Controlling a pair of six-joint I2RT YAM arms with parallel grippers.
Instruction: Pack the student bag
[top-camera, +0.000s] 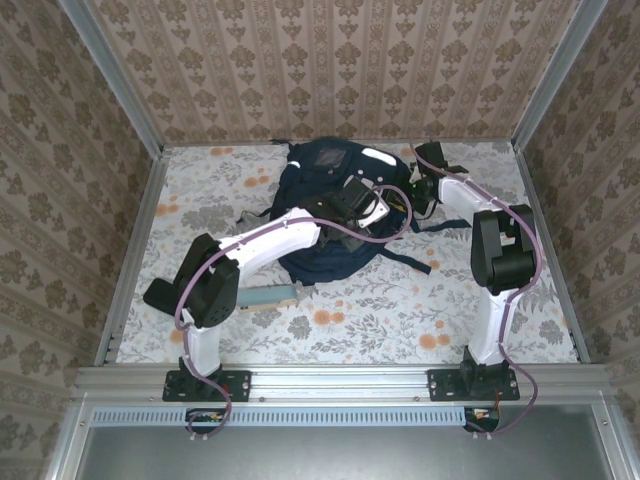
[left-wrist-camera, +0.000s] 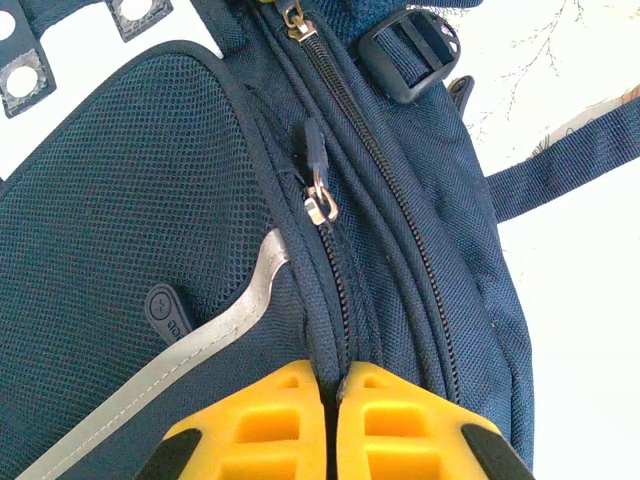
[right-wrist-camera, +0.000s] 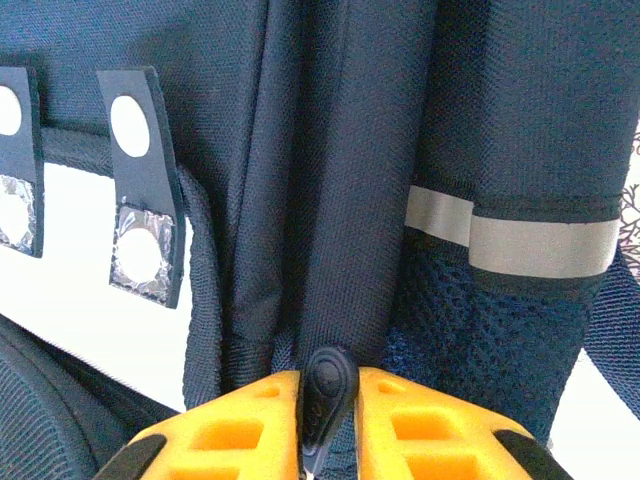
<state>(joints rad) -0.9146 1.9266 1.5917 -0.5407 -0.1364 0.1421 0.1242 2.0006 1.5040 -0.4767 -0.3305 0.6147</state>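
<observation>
- The student bag lies on the floral table, from the centre toward 12 o'clock in the top view
- The left gripper reaches onto it from 7 o'clock, its yellow fingers clenched on the fabric ridge beside a zip track
- In the left wrist view a silver zip slider sits at 12 o'clock from those fingers, with a black buckle at 1 o'clock
- The right gripper, at the bag's 3 o'clock side, is part open around a black zip pull
</observation>
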